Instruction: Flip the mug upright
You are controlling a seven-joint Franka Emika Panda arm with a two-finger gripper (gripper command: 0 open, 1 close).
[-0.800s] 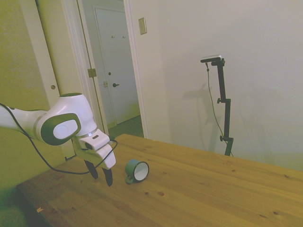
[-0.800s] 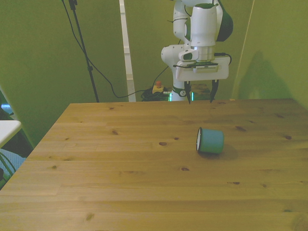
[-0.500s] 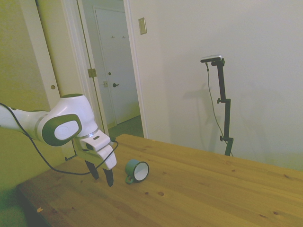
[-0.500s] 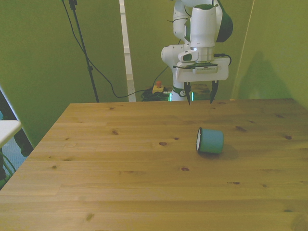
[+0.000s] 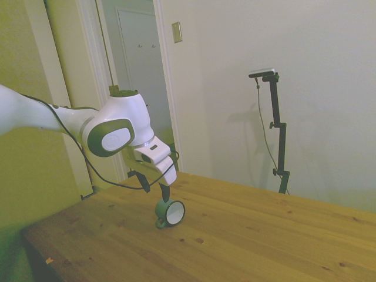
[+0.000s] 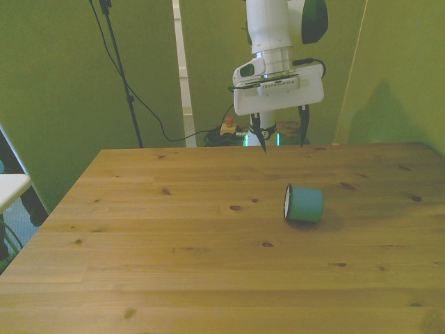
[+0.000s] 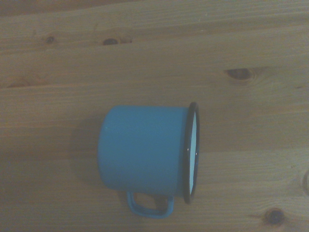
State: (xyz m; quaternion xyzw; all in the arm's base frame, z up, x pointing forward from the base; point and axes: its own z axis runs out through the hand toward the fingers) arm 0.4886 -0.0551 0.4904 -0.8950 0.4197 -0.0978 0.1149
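**A:** Where is the mug?

**B:** On its side on the wooden table, toward the front view's right; its dark-rimmed mouth faces the front view's left; in the side view the white inside faces the camera.

**A:** And the handle?

**B:** Hidden in the front view; the mug's own body covers it; the side view shows only a small loop low on the mug, down by the tabletop; the wrist view gives it best, a loop sticking out flat from the wall near the rim, parallel to the wood as far as I can judge.

**A:** The gripper?

**B:** Above the table and clear of the mug, touching nothing; its two dark fingers point downward with a wide gap between them, nothing held; in the front view it sits up and back from the mug, near the table's far edge.

**A:** And from the side?

**B:** There the gripper looks almost over the mug; one fingertip overlaps the mug's top edge in the picture; the front view shows that they stand apart; the arm's upper links are cut off by the frame in both views.

**A:** The mug's base?

**B:** Turned away in the side view, and not clearly seen in the others.
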